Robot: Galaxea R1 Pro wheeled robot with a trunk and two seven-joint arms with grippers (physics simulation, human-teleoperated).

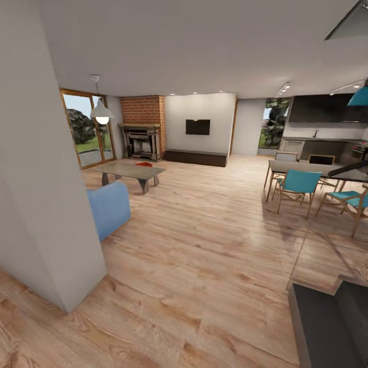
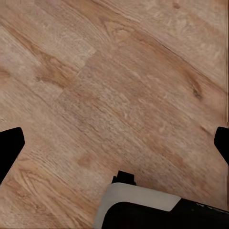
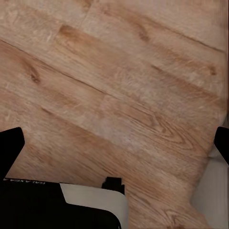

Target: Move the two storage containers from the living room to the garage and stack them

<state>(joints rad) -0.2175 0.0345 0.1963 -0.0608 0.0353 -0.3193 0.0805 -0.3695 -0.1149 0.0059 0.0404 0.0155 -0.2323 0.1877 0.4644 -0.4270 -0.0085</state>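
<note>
I look across the living room's wood-plank floor point(image 1: 204, 245). Far off, a small orange-red shape point(image 1: 143, 164), apparently one storage container, shows at the coffee table point(image 1: 122, 170); whether it sits on the table or behind it I cannot tell. The garage is out of view. In the left wrist view, my left gripper point(image 2: 115, 145) hangs open over bare planks, its black fingertips point(image 2: 9, 148) wide apart with nothing between them. My right gripper point(image 3: 116, 145) is likewise open above the planks, fingertips point(image 3: 10, 148) spread and empty.
A pale wall corner point(image 1: 46, 204) juts in close at the left, with the blue sofa point(image 1: 110, 207) behind it. A brick fireplace point(image 1: 144, 128), glass door point(image 1: 87, 128) and dark bench chest point(image 1: 197, 157) line the back. A dining table with teal chairs point(image 1: 299, 185) stands at the right.
</note>
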